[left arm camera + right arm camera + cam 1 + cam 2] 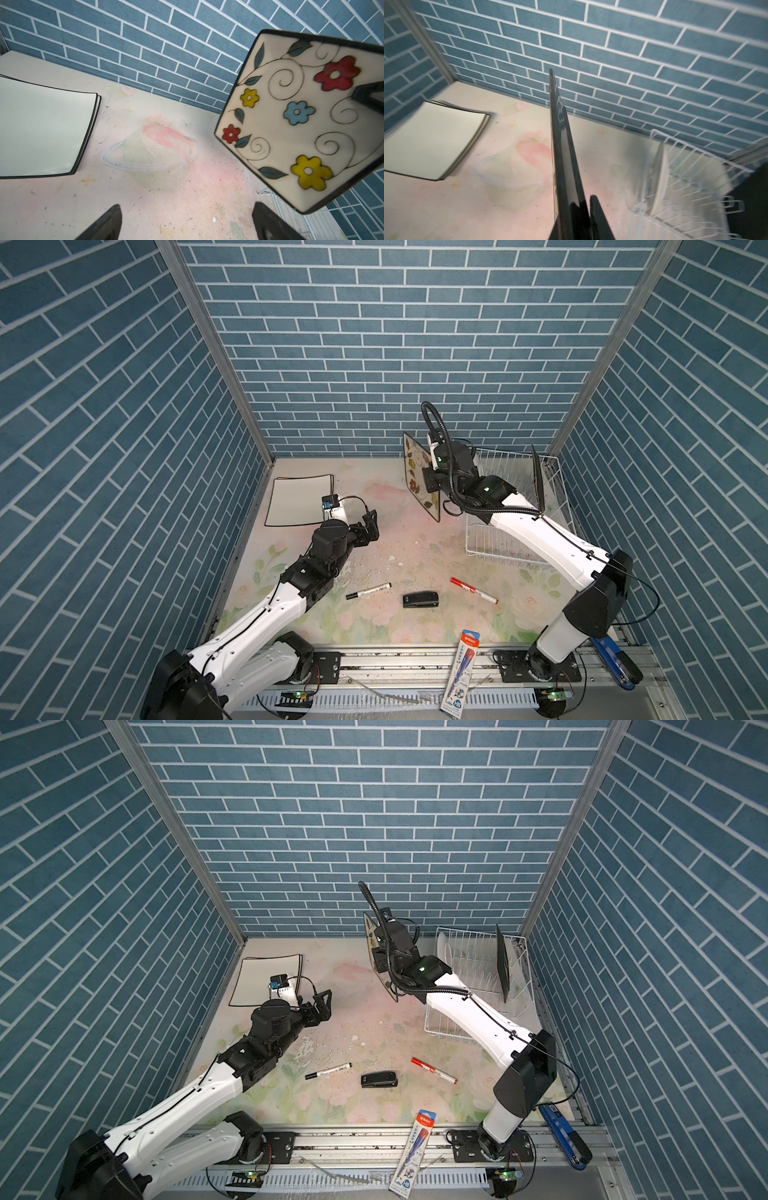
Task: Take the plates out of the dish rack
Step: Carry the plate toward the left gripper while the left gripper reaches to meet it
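Note:
My right gripper [428, 482] [583, 200] is shut on the flower-patterned plate [414, 466] [291, 116]. It holds the plate upright in the air, just left of the white wire dish rack [515, 558] [440, 1028]. In the right wrist view the plate shows edge-on [562, 145]. A black square plate [538, 477] [503, 965] and a round white plate [444, 948] [658, 176] stand in the rack. Two white square plates [297, 499] [41, 128] lie stacked at the back left. My left gripper [372, 523] [188, 207] hangs open and empty beside that stack.
A black marker [369, 590], a black stapler [420, 599] and a red marker [473, 590] lie on the front part of the mat. A pencil pack [461, 668] rests across the front rail. Blue brick walls close in three sides.

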`<action>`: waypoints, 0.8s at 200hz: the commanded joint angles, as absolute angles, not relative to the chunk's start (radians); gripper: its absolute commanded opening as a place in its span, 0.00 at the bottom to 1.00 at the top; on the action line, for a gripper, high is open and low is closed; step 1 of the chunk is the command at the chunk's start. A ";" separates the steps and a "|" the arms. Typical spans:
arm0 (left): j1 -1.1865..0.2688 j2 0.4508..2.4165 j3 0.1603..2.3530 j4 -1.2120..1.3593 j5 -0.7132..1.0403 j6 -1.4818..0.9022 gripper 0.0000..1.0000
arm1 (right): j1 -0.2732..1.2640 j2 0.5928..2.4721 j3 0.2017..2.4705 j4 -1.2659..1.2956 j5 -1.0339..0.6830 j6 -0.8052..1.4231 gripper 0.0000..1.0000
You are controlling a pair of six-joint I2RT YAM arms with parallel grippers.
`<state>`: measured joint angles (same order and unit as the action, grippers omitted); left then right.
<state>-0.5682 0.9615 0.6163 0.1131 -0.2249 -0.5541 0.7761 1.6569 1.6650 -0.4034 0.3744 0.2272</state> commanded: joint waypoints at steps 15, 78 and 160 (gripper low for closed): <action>-0.539 0.907 0.617 0.051 -0.211 -0.560 1.00 | 0.683 1.625 1.632 -0.130 0.040 0.631 0.00; -0.374 0.853 0.612 0.040 0.051 -0.738 1.00 | 0.591 1.618 1.338 0.376 -0.239 0.990 0.00; -0.188 0.918 0.549 0.258 0.416 -1.069 1.00 | 0.580 1.620 1.108 0.755 -0.275 1.170 0.00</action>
<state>-0.2184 0.8921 0.5797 0.1329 0.2718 -0.9272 0.5823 1.6646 1.1324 0.3981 -0.2306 1.0096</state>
